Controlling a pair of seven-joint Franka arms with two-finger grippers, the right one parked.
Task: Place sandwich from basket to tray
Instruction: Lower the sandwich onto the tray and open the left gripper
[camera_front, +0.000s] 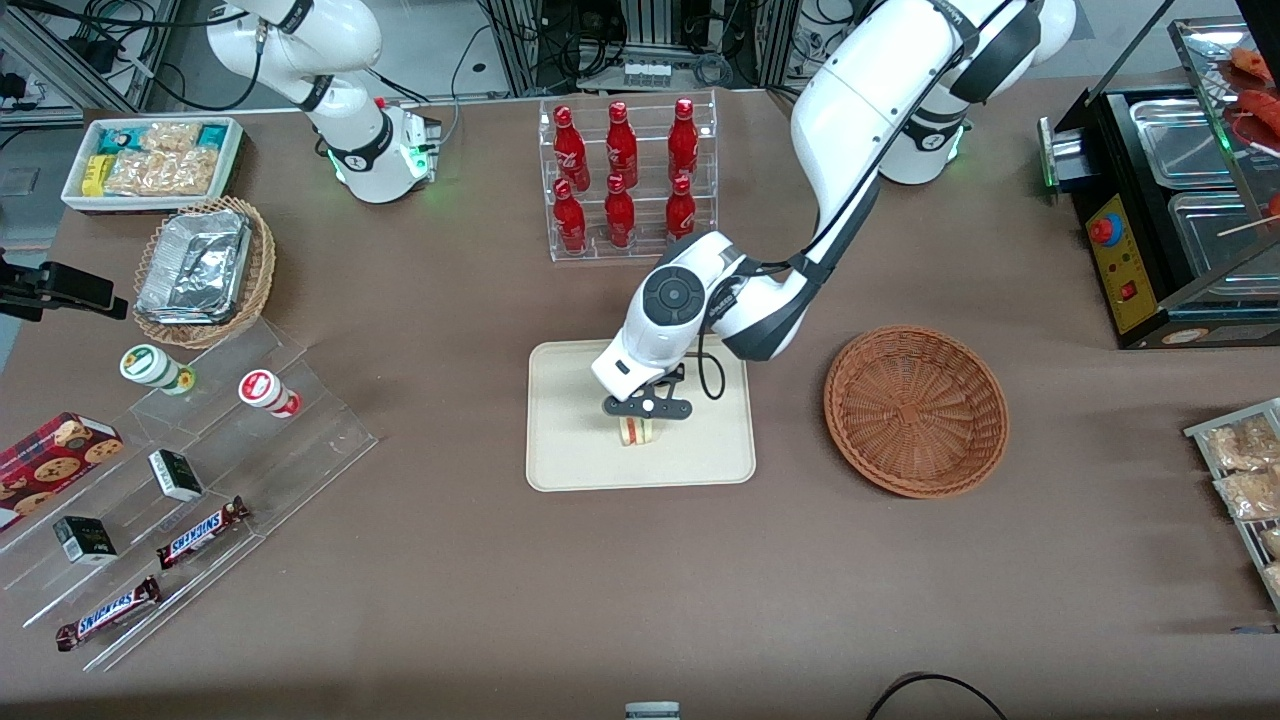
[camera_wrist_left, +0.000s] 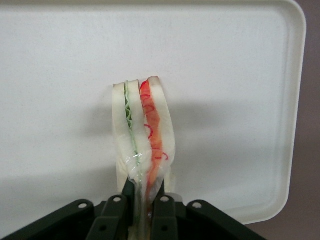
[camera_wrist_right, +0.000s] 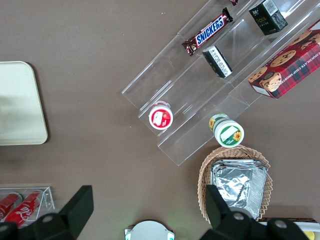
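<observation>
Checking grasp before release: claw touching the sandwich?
Touching. Left wrist view shows the claw pinching the sandwich wrapper end above the tray.

"SNICKERS" is showing in white letters on two brown candy bars (camera_front: 203, 533) (camera_front: 108, 613) lying on the clear stepped shelf (camera_front: 300, 440), and again on the bar (camera_wrist_right: 209, 31) seen from the parked arm's wrist. Nothing else is reading clearly from here.
</observation>
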